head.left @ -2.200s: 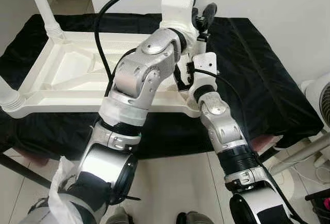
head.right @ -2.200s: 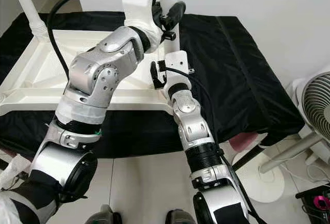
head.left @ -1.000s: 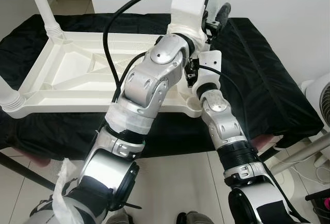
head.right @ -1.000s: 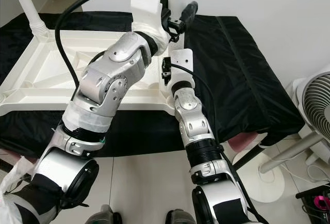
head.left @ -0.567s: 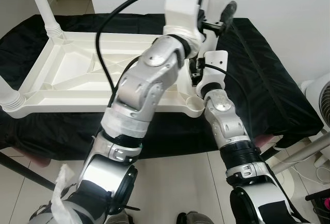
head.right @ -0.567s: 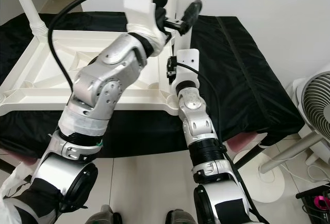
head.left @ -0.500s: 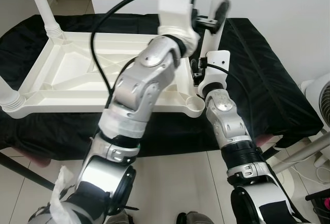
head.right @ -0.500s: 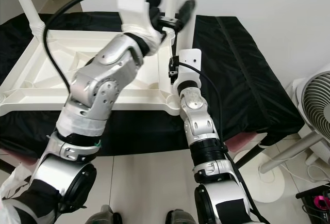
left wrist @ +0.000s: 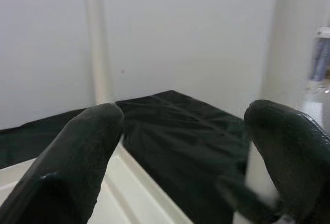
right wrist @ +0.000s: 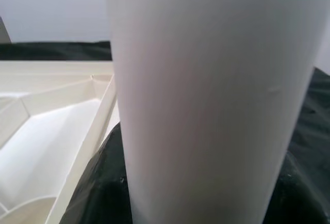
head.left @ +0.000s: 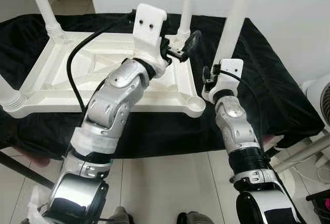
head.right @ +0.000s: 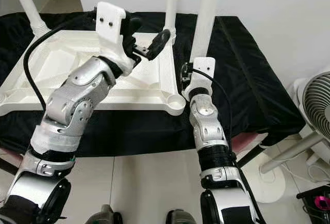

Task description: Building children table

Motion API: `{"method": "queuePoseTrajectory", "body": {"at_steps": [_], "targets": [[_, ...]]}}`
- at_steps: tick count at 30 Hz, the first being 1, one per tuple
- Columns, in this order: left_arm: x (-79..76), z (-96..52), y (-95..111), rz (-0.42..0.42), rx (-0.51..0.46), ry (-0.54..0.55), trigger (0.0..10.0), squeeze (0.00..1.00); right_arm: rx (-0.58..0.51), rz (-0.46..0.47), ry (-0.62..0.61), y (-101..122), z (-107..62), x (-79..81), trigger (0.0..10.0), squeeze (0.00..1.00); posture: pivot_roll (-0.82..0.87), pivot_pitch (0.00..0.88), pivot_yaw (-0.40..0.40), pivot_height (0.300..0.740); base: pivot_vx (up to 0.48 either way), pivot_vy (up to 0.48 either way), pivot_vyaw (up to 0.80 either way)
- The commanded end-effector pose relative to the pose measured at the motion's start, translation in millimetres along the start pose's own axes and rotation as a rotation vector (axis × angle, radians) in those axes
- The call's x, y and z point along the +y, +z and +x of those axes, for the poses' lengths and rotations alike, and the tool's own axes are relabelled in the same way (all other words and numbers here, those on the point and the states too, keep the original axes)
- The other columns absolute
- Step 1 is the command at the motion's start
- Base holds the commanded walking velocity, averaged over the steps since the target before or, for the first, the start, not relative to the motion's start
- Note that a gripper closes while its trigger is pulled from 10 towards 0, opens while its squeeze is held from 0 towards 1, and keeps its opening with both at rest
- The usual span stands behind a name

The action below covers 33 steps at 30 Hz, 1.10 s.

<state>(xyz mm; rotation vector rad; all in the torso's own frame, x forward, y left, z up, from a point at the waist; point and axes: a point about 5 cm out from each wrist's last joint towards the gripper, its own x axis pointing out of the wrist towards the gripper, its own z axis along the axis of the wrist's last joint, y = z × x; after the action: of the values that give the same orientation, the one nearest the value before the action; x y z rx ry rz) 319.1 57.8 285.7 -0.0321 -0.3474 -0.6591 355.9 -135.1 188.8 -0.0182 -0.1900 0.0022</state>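
A white children's table top (head.left: 51, 87) lies upside down on a black cloth, with three white legs standing in its corners. Its near right corner socket (head.left: 195, 102) holds nothing. A fourth white table leg (head.left: 234, 22) stands upright over the cloth just right of that corner. My right gripper (head.left: 216, 72) is shut on its lower end. Close up in the right wrist view, the fingers show on both sides of the leg (right wrist: 206, 105). My left gripper (head.left: 179, 46) hovers open over the top's right rim, nothing between its fingers (left wrist: 77, 152).
The black cloth (head.left: 268, 90) covers a low platform with a white wall behind it. A white fan (head.right: 314, 105) stands on the tiled floor at the right. The fitted legs (head.left: 44, 2) (head.left: 186, 2) rise at the far corners, and another (head.left: 6, 94) at the near left.
My left gripper has swung left and down, away from the loose leg, and now hangs over the table top. The right gripper has carried the leg slightly to the right.
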Motion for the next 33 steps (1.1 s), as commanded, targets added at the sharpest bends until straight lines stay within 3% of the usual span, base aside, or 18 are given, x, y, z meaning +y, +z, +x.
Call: {"method": "queuePoseTrajectory", "body": {"at_steps": [1,6,9,16,19,24,33], "targets": [[-2.2,-6.9,-9.3,0.013,0.013,-0.046,10.0,0.0,-0.052,0.02,0.018,5.7,-4.1,-2.2,10.0,0.0,-0.03,0.061,0.018,0.74,0.0,0.0,0.0],[-7.1,-18.3,-29.3,0.038,0.055,-0.046,10.0,0.0,-0.091,0.018,0.079,7.2,-10.7,-3.3,10.0,0.0,-0.04,0.059,0.019,0.74,0.0,0.0,0.0],[-15.3,-31.4,-50.2,0.067,0.123,-0.1,10.0,0.0,-0.11,0.0,0.134,6.2,-15.0,-3.8,10.0,0.0,-0.04,0.058,0.02,0.74,0.0,0.0,0.0],[-25.4,-50.3,-75.8,0.077,0.212,-0.195,10.0,0.0,-0.119,-0.007,0.193,2.1,-17.2,-4.4,10.0,0.0,-0.03,0.057,0.019,0.74,0.0,0.0,0.0],[-26.7,-53.0,-78.6,0.082,0.225,-0.214,10.0,0.0,-0.12,-0.011,0.207,1.1,-17.5,-3.8,10.0,0.0,-0.03,0.057,0.019,0.74,0.0,0.0,0.0],[-37.9,-66.3,-84.1,0.024,0.278,-0.351,10.0,0.0,-0.107,-0.027,0.284,-8.3,-18.9,0.8,10.0,0.0,-0.03,0.05,0.018,0.74,0.0,0.0,0.0],[-45.1,-73.4,-83.3,-0.01,0.295,-0.426,10.0,0.0,-0.089,-0.022,0.355,-15.7,-19.4,7.6,10.0,0.0,-0.03,0.055,0.016,0.74,0.0,0.0,0.0]]}}
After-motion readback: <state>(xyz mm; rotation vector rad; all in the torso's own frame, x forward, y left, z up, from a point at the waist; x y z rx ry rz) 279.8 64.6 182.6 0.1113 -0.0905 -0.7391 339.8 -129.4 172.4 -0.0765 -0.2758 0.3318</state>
